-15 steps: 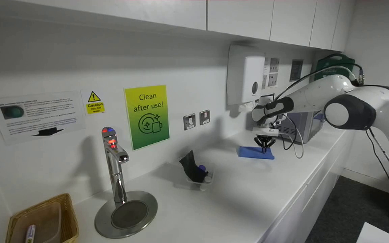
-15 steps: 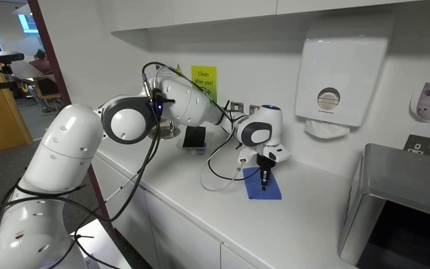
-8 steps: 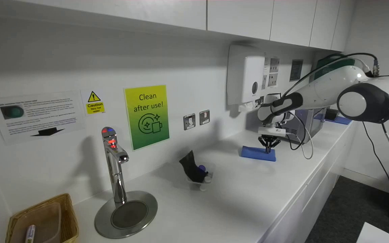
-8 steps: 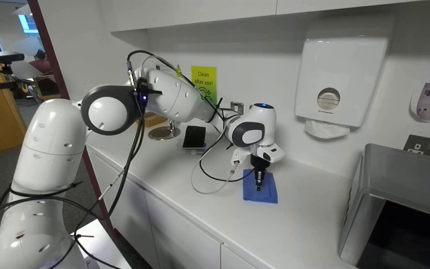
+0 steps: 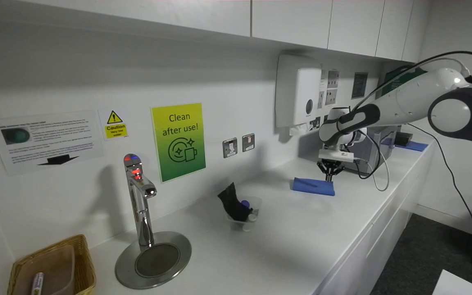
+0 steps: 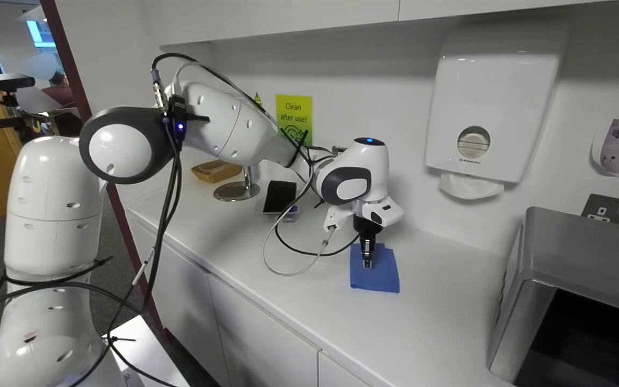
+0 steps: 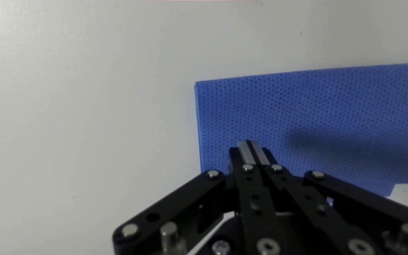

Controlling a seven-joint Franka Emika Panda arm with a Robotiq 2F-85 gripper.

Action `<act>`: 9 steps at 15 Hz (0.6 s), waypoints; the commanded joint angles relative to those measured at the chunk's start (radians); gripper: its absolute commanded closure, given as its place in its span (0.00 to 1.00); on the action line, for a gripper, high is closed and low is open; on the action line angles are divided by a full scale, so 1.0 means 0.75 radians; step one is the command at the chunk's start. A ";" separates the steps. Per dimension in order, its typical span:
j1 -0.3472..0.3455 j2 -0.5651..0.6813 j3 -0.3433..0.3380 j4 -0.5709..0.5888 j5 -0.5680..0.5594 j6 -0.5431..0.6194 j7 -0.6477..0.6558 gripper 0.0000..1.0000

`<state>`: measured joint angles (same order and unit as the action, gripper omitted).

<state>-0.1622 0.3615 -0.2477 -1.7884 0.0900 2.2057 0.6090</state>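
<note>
A folded blue cloth (image 5: 312,187) lies flat on the white counter; it shows in both exterior views (image 6: 376,282). In the wrist view the cloth (image 7: 317,102) has a perforated texture, and its lower edge is partly hidden by the gripper. My gripper (image 7: 253,145) is shut, its fingertips together with nothing seen between them. It points down over the cloth, near one short edge. In an exterior view the fingertips (image 5: 329,179) seem just above the cloth; in an exterior view the gripper (image 6: 367,265) stands over the cloth's middle. Contact cannot be told for certain.
A grey microwave (image 6: 573,252) stands on the counter (image 6: 422,322). A clear tub with a black item (image 5: 234,207), a tap (image 5: 139,200) and a wicker basket (image 5: 86,266) stand farther along. A towel dispenser (image 6: 495,107) hangs on the wall. Another blue cloth (image 5: 418,146) lies beyond the microwave.
The cloth shifted and turned slightly between the earliest frame and the middle one, then stayed. My gripper moved across the counter toward its front edge and rose a little, staying shut.
</note>
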 commanded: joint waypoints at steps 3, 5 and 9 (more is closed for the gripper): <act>-0.064 0.028 -0.018 0.115 0.055 -0.011 -0.021 1.00; -0.083 0.055 -0.004 0.165 0.098 -0.032 -0.030 1.00; -0.085 0.125 0.013 0.254 0.150 -0.049 -0.025 1.00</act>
<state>-0.2115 0.4131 -0.2552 -1.6720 0.1688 2.2040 0.6076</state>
